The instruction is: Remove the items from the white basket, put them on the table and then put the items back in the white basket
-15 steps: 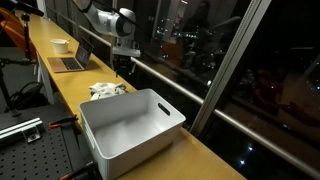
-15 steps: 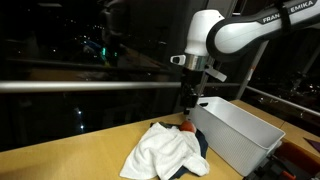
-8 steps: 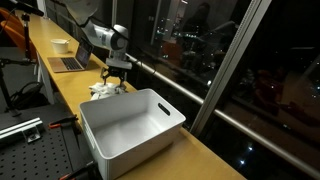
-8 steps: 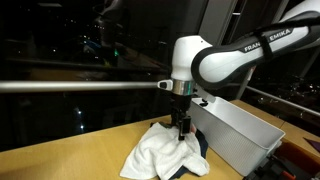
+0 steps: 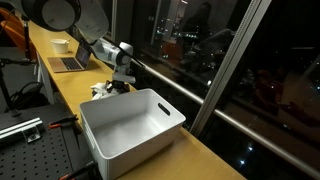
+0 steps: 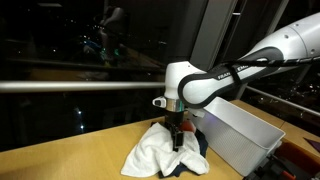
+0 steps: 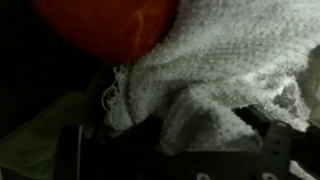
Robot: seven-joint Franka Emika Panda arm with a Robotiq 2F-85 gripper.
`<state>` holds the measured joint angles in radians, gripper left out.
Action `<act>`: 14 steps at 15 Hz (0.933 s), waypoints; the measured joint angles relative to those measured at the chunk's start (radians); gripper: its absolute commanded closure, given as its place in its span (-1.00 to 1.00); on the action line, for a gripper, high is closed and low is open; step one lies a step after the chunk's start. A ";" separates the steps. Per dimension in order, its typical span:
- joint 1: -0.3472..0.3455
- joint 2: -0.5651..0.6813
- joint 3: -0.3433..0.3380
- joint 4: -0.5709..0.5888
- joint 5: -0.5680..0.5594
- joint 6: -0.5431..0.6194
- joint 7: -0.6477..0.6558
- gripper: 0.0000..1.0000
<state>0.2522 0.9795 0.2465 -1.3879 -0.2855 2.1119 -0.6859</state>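
Wrist view: a reddish piece (image 7: pixel 105 25) at upper left, the nubbly white cloth (image 7: pixel 220 60) to its right, your pincer (image 7: pixel 180 158) spread apart over it. In an exterior view the crumpled items (image 6: pixel 158 155) lie heaped on the desk (image 6: pixel 60 160), just left of the white basket (image 6: pixel 245 135).

I see nubby matt white terry cloth (image 6: pixel 160 152); smooth rectangular white plastic basket (image 6: pixel 243 135) at 3 o'clock; satin yellowish wooden table (image 6: pixel 60 160).

Table (image 6: pixel 60 160) with cloths (image 6: pixel 160 155), white basket (image 5: pixel 140 145)
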 measured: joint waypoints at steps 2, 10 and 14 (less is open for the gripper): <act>-0.010 0.012 0.000 0.025 0.000 -0.001 -0.007 0.12; -0.033 -0.142 0.002 -0.005 0.003 -0.003 -0.007 1.00; -0.049 -0.324 -0.002 -0.087 0.003 -0.004 -0.001 0.95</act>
<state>0.2032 0.6559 0.2448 -1.4744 -0.2824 2.1080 -0.6868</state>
